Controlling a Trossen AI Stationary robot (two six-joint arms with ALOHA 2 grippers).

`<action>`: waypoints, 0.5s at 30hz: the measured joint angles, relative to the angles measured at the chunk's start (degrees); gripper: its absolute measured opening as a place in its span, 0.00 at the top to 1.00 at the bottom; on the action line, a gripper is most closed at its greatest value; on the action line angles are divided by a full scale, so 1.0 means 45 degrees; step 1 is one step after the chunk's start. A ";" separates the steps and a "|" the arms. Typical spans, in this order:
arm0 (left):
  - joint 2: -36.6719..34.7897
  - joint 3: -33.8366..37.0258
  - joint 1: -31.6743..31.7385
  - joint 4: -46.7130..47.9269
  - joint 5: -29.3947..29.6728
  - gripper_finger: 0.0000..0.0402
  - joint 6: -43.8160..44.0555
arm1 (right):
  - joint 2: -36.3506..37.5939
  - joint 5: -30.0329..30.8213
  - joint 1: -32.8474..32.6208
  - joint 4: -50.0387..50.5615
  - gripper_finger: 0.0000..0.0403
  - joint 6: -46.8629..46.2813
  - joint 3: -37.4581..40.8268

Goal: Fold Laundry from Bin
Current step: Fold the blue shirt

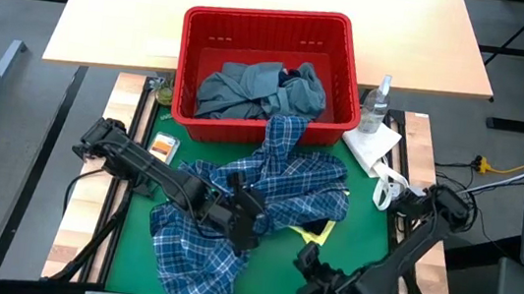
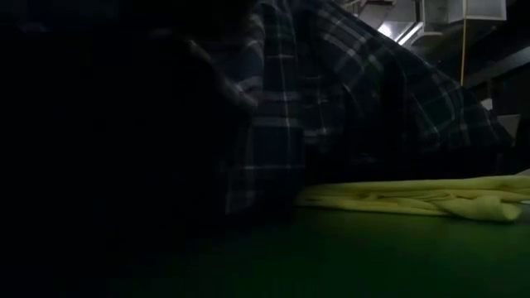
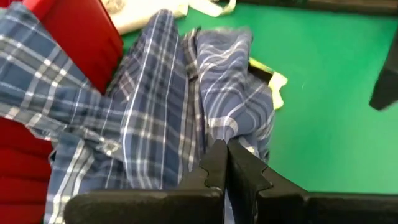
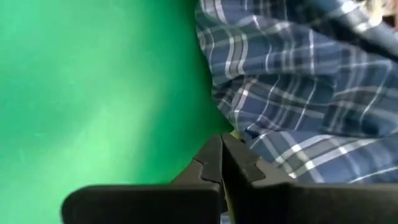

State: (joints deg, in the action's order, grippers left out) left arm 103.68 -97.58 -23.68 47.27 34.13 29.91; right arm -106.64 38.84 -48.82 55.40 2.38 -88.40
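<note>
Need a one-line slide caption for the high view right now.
Left tool shut on the plaid shirt, which trails from the red bin onto the green mat; right tool shut nearby.

The left half of the low view is too dark to make anything out. The small yellow garment (image 1: pixel 317 230) lies mostly buried under the blue-white plaid shirt (image 1: pixel 267 192) in the high view, only a corner showing at centre right. In the bin (image 1: pixel 267 29), a dark navy garment (image 1: pixel 308 73) is largely covered by the grey-blue one (image 1: pixel 249 88). The shirt's lower hem runs off the high view's bottom edge. A small orange item (image 1: pixel 163 144) left of the bin is too small to identify. Whether the left gripper (image 3: pixel 225 163) pinches cloth cannot be told.
</note>
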 joint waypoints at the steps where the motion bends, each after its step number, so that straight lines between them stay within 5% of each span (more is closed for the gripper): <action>1: 0.0005 0.0000 0.0000 0.0141 -0.0103 1.00 0.0000 | -0.0088 -0.0163 0.0118 0.0020 1.00 -0.0126 0.0000; 9: 0.0010 0.0000 -0.0019 0.0553 -0.0350 1.00 0.0306 | -0.0463 -0.2552 0.0977 -0.0294 0.88 -0.0225 0.0000; 15: 0.0010 0.0000 -0.0019 0.0784 -0.0466 1.00 0.0311 | -0.0463 -0.1953 0.1294 -0.0434 0.67 -0.0788 -0.0003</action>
State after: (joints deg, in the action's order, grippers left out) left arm 103.72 -97.58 -23.77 50.80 32.03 31.31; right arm -108.73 30.05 -43.00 53.45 -1.17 -88.41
